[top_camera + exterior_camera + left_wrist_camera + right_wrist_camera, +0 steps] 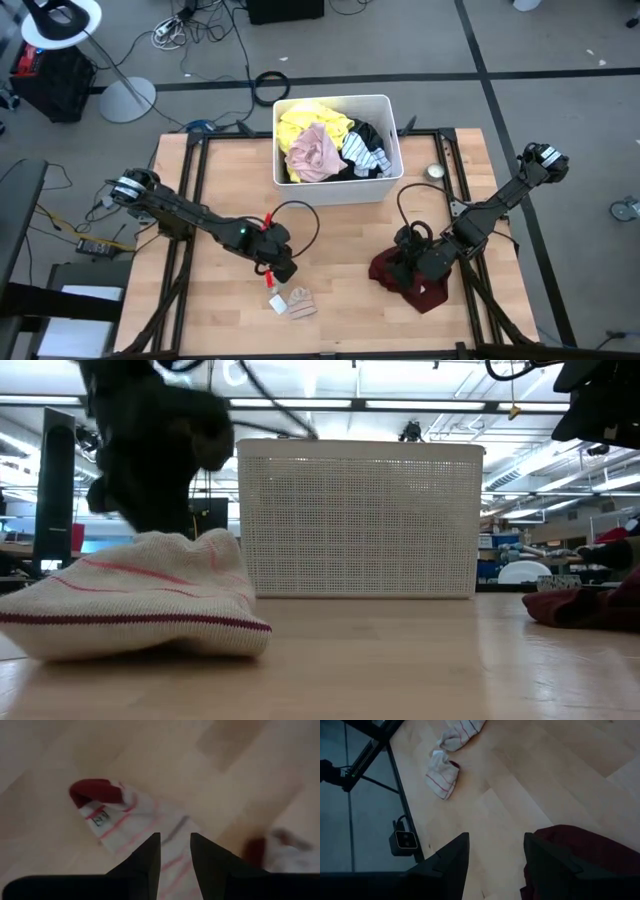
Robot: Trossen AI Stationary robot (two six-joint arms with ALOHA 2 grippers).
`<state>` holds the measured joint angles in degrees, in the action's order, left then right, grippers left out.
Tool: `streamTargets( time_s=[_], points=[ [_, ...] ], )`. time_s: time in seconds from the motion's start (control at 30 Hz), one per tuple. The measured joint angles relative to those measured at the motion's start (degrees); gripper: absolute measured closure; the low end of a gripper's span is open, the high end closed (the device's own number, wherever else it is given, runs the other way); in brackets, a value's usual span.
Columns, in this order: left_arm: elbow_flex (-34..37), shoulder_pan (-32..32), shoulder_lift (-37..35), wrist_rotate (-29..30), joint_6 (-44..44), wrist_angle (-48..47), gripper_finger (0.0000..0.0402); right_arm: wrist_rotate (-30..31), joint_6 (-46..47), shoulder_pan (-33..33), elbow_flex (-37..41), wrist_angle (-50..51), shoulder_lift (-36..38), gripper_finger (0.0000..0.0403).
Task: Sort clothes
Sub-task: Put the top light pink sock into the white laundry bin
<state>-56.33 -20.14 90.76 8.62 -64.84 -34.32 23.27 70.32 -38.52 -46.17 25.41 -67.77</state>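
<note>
A white sock with red stripes and a red tip (115, 815) lies flat on the wooden table near its front, left of the middle; it also shows in the high view (278, 300) and the low view (130, 600). A second small sock (302, 303) lies beside it. My left gripper (280, 272) is open just over the first sock, which shows between its fingers in the left wrist view (175, 855). A maroon garment (412, 282) lies crumpled at the front right. My right gripper (408, 262) is open at its far-left edge, both fingers well above the cloth (590, 850). My left gripper points down over the striped sock's middle (172, 845); whether its fingertips touch the sock, I cannot tell. My right gripper hangs well above the maroon garment's edge (555, 837); it does not touch the cloth.
A white plastic bin (385, 110) stands at the table's far middle and holds yellow, pink, striped and dark clothes. A small round metal thing (435, 172) lies right of the bin. Bare wood lies between the two grippers.
</note>
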Motion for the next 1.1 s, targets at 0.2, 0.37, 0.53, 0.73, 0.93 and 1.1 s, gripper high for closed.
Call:
streamTargets(
  time_s=[0.2,0.37,0.53,0.73,0.93,1.1],
  points=[
    [6.82,1.03,0.00,0.72,-0.05,5.43,0.0289,-0.03,-0.29,0.00,0.00,0.00,0.00,0.0214],
    [11.89,1.07,0.14,0.74,-0.04,11.51,0.0291,-0.02,-0.46,0.00,0.00,0.00,0.00,0.0214],
    [13.13,1.21,1.57,-1.11,-1.66,12.55,0.0348,-0.02,-0.46,0.07,0.00,-0.07,0.00,0.0214],
    [9.86,1.16,1.83,-2.36,0.11,11.36,0.0398,0.04,-0.46,0.07,0.00,-0.07,0.00,0.0214],
    [-0.09,1.43,1.84,-0.27,7.50,3.02,0.0400,0.09,-0.50,0.07,0.00,-0.07,0.00,0.0214],
    [-9.33,1.78,1.77,2.83,12.98,-5.45,0.0401,0.25,-0.86,0.07,0.00,-0.07,0.00,0.0214]
  ],
)
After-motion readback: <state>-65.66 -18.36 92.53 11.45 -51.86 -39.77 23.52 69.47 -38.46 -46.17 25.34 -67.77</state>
